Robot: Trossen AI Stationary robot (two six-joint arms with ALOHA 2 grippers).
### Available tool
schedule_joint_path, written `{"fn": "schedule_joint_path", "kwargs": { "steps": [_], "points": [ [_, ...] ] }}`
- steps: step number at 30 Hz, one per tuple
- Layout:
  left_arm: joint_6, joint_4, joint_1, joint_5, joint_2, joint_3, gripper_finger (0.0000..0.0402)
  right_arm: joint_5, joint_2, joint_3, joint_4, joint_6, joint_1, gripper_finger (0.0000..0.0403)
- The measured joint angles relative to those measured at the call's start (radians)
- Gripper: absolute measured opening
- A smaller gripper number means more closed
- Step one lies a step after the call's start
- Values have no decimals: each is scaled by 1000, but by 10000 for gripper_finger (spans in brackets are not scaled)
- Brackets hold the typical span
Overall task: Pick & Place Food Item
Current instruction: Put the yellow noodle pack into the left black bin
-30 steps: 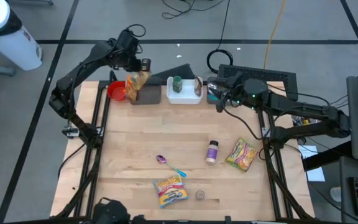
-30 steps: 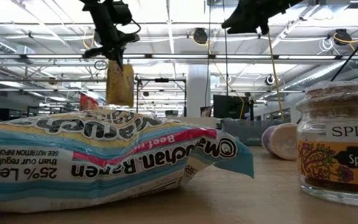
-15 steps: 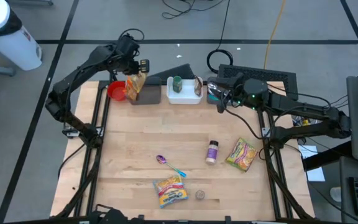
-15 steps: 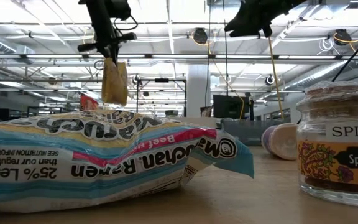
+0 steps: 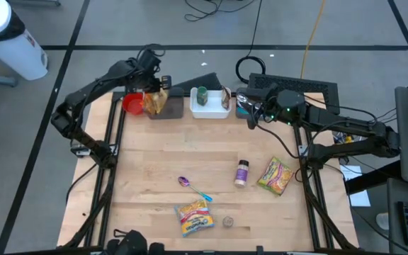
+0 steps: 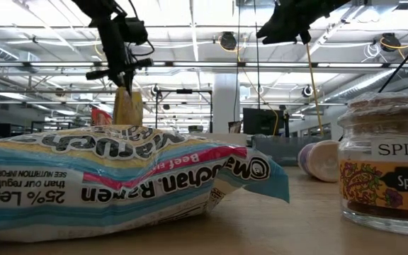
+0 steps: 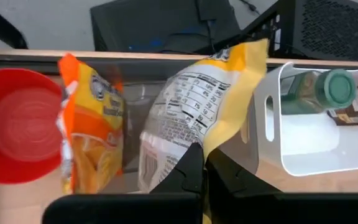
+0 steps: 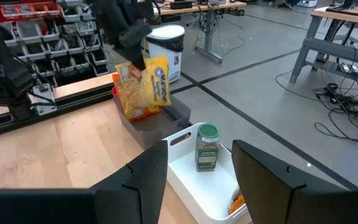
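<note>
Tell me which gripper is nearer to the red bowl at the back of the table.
Left. The left gripper, shut on a yellow snack bag, hangs just beside the red bowl. The right gripper waits beyond the white bin, much farther off.

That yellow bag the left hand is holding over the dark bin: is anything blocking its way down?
Partly. An orange bag already stands in the dark bin, beside the yellow bag held by the left hand. The space under the yellow bag looks free.
</note>
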Motion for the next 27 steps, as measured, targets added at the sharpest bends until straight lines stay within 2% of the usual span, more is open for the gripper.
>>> {"fn": "schedule_joint_path", "kwargs": {
  "steps": [14, 27],
  "points": [
    [-18, 93, 49, 28, 0, -148, 0, 2, 0, -1, 0, 49, 0, 169],
    [-102, 128, 73, -24, 0, -160, 0, 2, 0, -1, 1, 52, 0, 169]
  ]
}}
